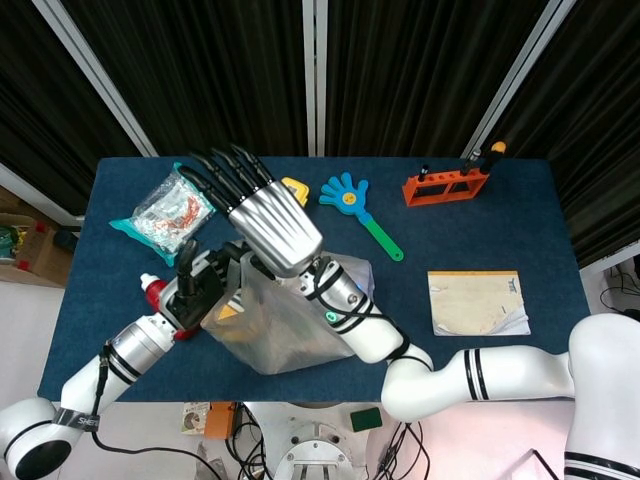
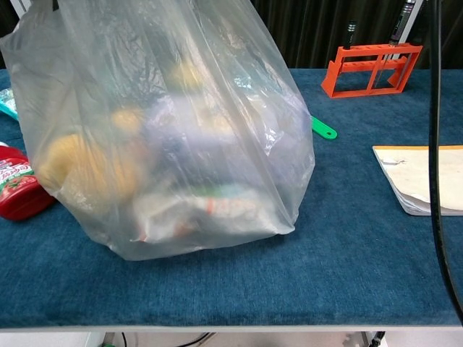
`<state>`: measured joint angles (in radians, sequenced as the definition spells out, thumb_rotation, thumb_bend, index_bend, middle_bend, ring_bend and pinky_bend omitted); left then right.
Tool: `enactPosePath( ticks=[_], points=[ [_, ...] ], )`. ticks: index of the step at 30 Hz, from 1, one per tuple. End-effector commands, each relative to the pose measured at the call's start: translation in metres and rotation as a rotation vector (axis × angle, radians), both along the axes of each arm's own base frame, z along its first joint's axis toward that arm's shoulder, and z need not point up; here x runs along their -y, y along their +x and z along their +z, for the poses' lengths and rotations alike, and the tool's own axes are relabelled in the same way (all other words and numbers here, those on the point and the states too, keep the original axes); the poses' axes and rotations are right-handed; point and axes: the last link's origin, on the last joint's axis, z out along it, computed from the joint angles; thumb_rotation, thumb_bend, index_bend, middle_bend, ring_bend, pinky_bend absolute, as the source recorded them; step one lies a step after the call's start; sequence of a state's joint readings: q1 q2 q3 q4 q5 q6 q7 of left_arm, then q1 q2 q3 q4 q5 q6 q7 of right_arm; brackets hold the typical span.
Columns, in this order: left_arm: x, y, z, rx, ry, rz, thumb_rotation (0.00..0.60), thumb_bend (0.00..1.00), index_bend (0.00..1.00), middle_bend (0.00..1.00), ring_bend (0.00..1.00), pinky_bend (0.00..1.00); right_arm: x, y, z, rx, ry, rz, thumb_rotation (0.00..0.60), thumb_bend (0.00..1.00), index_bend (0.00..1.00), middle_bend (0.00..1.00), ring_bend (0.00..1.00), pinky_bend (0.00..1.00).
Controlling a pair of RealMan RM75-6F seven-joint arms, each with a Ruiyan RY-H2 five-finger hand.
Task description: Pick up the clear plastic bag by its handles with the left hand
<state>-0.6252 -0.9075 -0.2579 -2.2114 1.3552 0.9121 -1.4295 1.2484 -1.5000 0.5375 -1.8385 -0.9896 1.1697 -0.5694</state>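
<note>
The clear plastic bag (image 1: pixel 290 325) stands on the blue table (image 1: pixel 480 240), filled with yellow, purple and white items, and fills most of the chest view (image 2: pixel 173 144). My left hand (image 1: pixel 198 285) is at the bag's upper left corner, its dark fingers curled around the handle there. The plastic runs taut up toward it. My right hand (image 1: pixel 265 225) holds up the bag's other handle with fingers spread flat. Neither hand shows in the chest view; the handles leave its top edge.
A red ketchup bottle (image 2: pixel 18 191) lies against the bag's left side. Behind are a snack packet (image 1: pixel 165 208), a blue hand-shaped clapper (image 1: pixel 345 192) and an orange rack (image 1: pixel 445 185). A paper pad (image 1: pixel 478 302) lies at the right.
</note>
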Motion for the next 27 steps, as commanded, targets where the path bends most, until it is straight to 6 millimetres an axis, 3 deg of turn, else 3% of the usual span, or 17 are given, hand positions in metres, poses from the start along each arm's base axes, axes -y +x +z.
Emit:
enactPosePath(
  ticks=[1, 4, 7, 13, 27],
  points=[
    [0.002, 0.004, -0.003, 0.013, 0.007, -0.002, 0.096, 0.03, 0.29, 0.31, 0.3, 0.48, 0.001, 0.001, 0.001, 0.0, -0.004, 0.0, 0.6, 0.2, 0.0, 0.0, 0.0, 0.0],
    [0.0, 0.009, -0.007, 0.023, 0.018, 0.006, 0.122, 0.03, 0.22, 0.24, 0.23, 0.35, -0.001, 0.003, 0.002, 0.002, 0.007, 0.007, 0.6, 0.2, 0.0, 0.0, 0.0, 0.0],
    [-0.006, 0.013, -0.008, 0.038, 0.042, 0.023, 0.122, 0.03, 0.2, 0.22, 0.22, 0.31, -0.005, 0.004, 0.002, -0.001, 0.006, 0.02, 0.6, 0.2, 0.0, 0.0, 0.0, 0.0],
    [-0.009, 0.014, -0.004, 0.059, 0.098, 0.047, 0.12, 0.03, 0.19, 0.2, 0.19, 0.29, -0.007, 0.002, 0.003, -0.001, 0.006, 0.018, 0.6, 0.2, 0.0, 0.0, 0.0, 0.0],
    [0.007, 0.018, -0.008, 0.042, 0.045, 0.008, 0.137, 0.03, 0.18, 0.2, 0.19, 0.35, 0.001, 0.005, 0.007, 0.004, -0.042, 0.015, 0.6, 0.2, 0.0, 0.0, 0.0, 0.0]
  ],
)
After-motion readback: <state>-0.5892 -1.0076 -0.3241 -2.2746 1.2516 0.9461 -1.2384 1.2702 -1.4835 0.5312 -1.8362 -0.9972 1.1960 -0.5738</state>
